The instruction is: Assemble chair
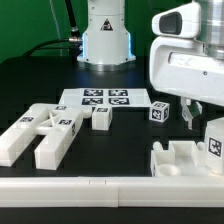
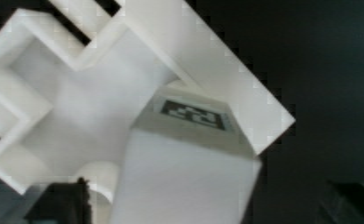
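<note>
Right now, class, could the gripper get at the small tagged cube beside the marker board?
Probably yes: the cube stands alone, nothing over it, and the open gripper hangs close by, above another chair part.

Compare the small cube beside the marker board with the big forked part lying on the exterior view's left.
The small cube is tiny and compact; the forked part is far larger, with long prongs. The small cube shows its tag on a side face toward the camera; the forked part carries tags on top. Both are white, tagged, and rest on the black table, unheld.
</note>
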Available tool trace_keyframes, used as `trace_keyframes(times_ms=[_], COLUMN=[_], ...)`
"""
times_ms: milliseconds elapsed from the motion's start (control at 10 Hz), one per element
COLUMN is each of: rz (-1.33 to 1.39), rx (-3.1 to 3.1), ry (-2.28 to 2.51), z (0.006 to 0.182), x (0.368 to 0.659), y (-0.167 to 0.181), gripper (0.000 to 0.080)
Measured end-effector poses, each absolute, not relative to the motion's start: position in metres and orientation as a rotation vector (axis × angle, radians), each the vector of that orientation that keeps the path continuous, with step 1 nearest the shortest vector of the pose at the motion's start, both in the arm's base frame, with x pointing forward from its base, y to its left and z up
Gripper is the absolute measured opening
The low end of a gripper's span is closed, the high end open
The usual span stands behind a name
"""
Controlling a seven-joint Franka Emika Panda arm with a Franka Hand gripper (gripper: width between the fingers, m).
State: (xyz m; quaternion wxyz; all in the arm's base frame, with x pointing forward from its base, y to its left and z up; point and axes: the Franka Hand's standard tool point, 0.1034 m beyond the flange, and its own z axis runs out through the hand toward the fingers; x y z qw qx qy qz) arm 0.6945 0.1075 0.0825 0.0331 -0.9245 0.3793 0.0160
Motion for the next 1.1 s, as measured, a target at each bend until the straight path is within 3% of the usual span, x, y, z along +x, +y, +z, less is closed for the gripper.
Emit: trace_keyframes(times_ms=[1100], rz=[-0.042], rx=[-3.099], ry=[-0.151], z=[0.0800], x=[0.6947], y=[0.1128], gripper=[0.0649])
